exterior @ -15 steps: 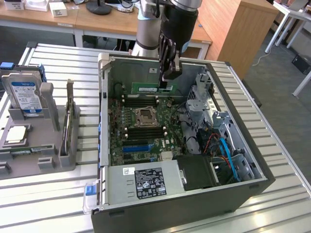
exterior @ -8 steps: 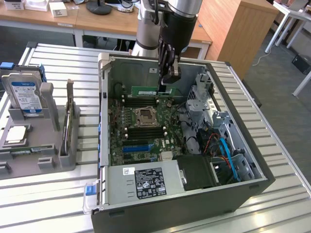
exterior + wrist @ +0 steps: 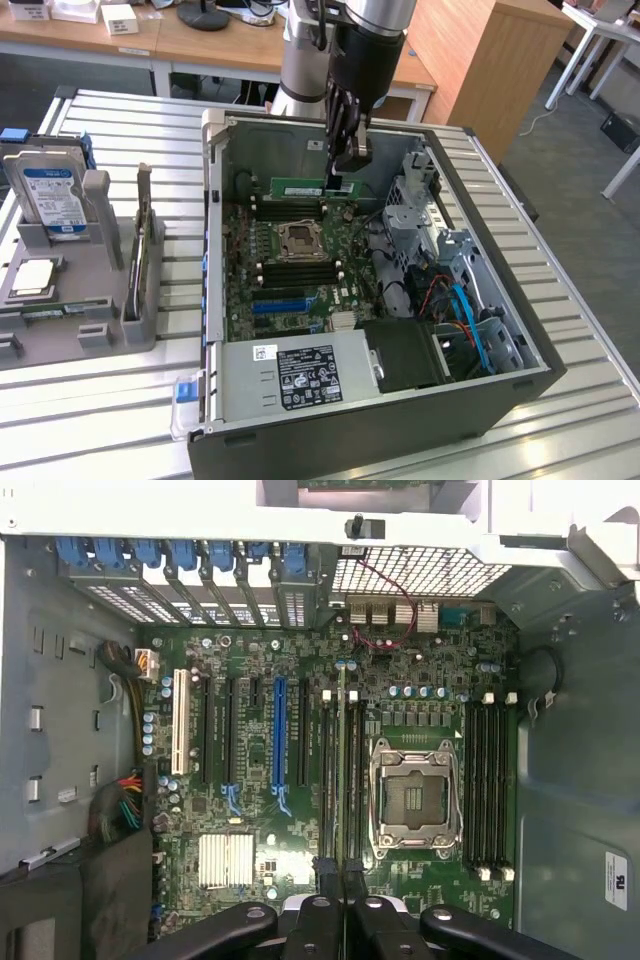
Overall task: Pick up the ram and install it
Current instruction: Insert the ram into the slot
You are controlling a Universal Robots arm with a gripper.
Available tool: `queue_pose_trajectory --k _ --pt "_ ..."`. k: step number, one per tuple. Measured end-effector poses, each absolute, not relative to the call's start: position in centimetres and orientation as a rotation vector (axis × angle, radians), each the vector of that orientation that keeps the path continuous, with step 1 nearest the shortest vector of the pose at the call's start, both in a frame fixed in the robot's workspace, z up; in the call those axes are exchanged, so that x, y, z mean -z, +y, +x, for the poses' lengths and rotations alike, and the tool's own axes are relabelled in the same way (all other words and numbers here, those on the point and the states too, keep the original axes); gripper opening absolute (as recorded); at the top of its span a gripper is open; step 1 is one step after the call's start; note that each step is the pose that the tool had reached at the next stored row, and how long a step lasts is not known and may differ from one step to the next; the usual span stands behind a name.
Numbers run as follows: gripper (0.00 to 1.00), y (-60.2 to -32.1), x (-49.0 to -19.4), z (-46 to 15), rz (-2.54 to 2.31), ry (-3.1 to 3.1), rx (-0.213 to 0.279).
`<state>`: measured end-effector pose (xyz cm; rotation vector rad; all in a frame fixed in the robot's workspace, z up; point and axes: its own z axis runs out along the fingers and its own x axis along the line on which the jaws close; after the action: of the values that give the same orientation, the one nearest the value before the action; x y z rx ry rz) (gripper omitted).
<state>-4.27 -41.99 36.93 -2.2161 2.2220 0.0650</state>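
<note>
Just one ram (image 3: 298,187) is in play: a long, thin green circuit-board stick. It is held level and on edge inside the open computer case (image 3: 470,395), above the motherboard (image 3: 300,300) near the case's far wall. One claw (image 3: 345,172) pinches it at the end toward the exterior view's right, its two dark fingers pressed together on the board.

In the wrist view the claw (image 3: 340,868) reaches over the motherboard (image 3: 420,660). The ram (image 3: 341,770) shows there edge-on as a pale sliver lined up with the long black memory slots beside the one processor socket (image 3: 415,798), a square metal frame with an empty centre. A second bank of black slots (image 3: 490,780) lies on the socket's other side. One blue expansion slot (image 3: 279,730), one white one (image 3: 181,725) and one finned silver heatsink (image 3: 226,860) are also on the board.

The case is grey sheet metal, and it stands on a counter (image 3: 120,110) of ribbed metal slats. On the exterior view's left a grey plastic fixture (image 3: 110,290) carries one boxy silver hard drive (image 3: 50,195) with a blue label and one square silver processor chip (image 3: 30,277).
</note>
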Motion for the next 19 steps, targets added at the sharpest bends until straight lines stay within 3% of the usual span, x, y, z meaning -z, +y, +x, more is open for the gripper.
queue_pose_trajectory --k 19 --pt "0.12 -41.7 -35.0 -4.3 -2.215 2.221 -0.062"
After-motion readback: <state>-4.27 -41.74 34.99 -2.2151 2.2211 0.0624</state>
